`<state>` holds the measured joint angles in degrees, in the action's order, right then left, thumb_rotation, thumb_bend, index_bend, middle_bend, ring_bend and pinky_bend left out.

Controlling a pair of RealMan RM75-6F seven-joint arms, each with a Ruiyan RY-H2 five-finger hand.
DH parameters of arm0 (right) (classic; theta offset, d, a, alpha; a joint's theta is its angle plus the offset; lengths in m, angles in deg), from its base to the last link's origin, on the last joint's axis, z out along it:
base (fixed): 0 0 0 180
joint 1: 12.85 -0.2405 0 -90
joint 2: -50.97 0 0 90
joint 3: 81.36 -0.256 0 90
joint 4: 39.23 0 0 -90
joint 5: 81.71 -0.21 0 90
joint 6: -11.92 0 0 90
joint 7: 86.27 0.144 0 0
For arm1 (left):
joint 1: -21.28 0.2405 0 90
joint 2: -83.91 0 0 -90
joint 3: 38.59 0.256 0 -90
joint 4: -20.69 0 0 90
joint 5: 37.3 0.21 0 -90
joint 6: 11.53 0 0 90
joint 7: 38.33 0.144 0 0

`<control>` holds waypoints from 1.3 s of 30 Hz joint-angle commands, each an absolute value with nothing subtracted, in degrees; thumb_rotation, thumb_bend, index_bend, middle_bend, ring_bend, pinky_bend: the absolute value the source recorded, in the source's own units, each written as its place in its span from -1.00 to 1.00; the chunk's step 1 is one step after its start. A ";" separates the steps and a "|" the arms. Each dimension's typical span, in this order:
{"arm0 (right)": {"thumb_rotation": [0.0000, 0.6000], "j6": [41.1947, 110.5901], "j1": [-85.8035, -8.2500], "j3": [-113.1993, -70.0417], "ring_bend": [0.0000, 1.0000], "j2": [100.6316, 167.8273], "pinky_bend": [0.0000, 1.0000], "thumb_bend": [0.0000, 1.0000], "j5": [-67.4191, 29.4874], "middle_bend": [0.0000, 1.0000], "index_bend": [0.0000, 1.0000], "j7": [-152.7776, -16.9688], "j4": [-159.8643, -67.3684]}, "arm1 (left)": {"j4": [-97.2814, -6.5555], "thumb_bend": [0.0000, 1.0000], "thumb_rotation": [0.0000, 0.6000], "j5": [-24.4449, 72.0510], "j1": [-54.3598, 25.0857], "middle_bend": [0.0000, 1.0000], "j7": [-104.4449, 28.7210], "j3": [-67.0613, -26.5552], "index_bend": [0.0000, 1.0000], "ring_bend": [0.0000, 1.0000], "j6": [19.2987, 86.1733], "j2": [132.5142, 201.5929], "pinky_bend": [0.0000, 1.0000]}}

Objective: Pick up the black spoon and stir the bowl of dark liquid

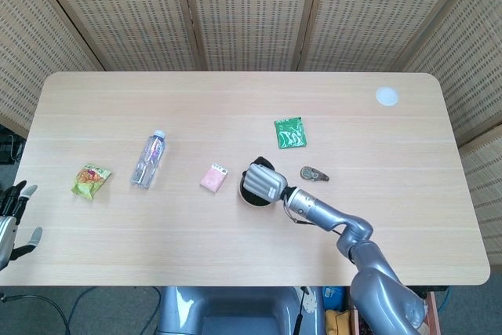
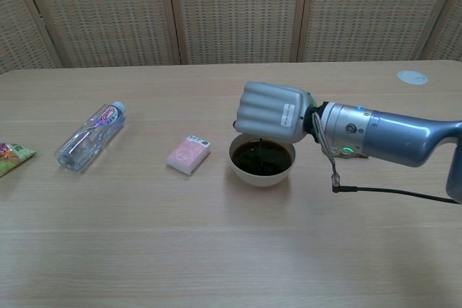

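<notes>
Right hand (image 2: 273,113) fisted over bowl (image 2: 262,163); spoon hidden.

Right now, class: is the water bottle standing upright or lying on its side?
Lying on its side. The water bottle rests lengthwise on the table, cap pointing away from the robot.

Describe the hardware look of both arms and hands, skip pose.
The right hand is light grey, blocky, with ribbed finger segments and a small white label on its back. The right arm is a silver metallic cylinder with a dark ring at the wrist, a green indicator light, and a thin black cable trailing from it. The left hand is grey with dark fingers; its arm is out of frame.
</notes>
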<state>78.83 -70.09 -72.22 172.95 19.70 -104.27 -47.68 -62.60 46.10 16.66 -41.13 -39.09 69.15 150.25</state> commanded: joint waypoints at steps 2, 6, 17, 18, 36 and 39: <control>1.00 79.72 -69.49 -72.23 0.87 172.57 1.00 0.36 19.65 0.84 0.67 -103.92 -47.95 | -62.68 -0.19 1.00 46.27 16.49 -1.00 -41.12 -39.18 -0.90 -1.00 69.12 150.29 -1.00; 1.00 80.38 -68.92 -72.45 0.86 172.00 1.00 0.36 19.38 0.84 0.67 -103.75 -47.97 | -62.90 -0.19 1.00 46.64 16.23 -1.00 -40.93 -39.21 -0.90 -1.00 69.05 150.38 -1.00; 1.00 80.27 -69.16 -73.20 0.87 171.33 1.00 0.36 18.65 0.84 0.67 -103.87 -47.95 | -63.28 -0.19 1.00 46.49 15.84 -1.00 -40.30 -39.29 -0.90 -1.00 68.48 150.54 -1.00; 1.00 80.32 -69.21 -73.27 0.87 171.35 1.00 0.36 18.59 0.84 0.67 -103.84 -48.00 | -63.27 -0.19 1.00 46.48 15.84 -1.00 -40.31 -39.30 -0.90 -1.00 68.50 150.54 -1.00; 1.00 81.29 -68.27 -73.66 0.87 172.12 1.00 0.21 18.19 0.80 0.31 -104.88 -48.26 | -63.22 -0.19 1.00 46.83 16.23 -1.00 -40.76 -39.17 -0.90 -1.00 69.25 150.41 -1.00; 1.00 81.56 -68.14 -73.88 0.87 172.12 1.00 0.02 17.98 0.80 0.16 -105.10 -48.29 | -63.25 -0.19 1.00 46.99 16.24 -1.00 -40.81 -39.11 -0.90 -1.00 69.32 150.38 -1.00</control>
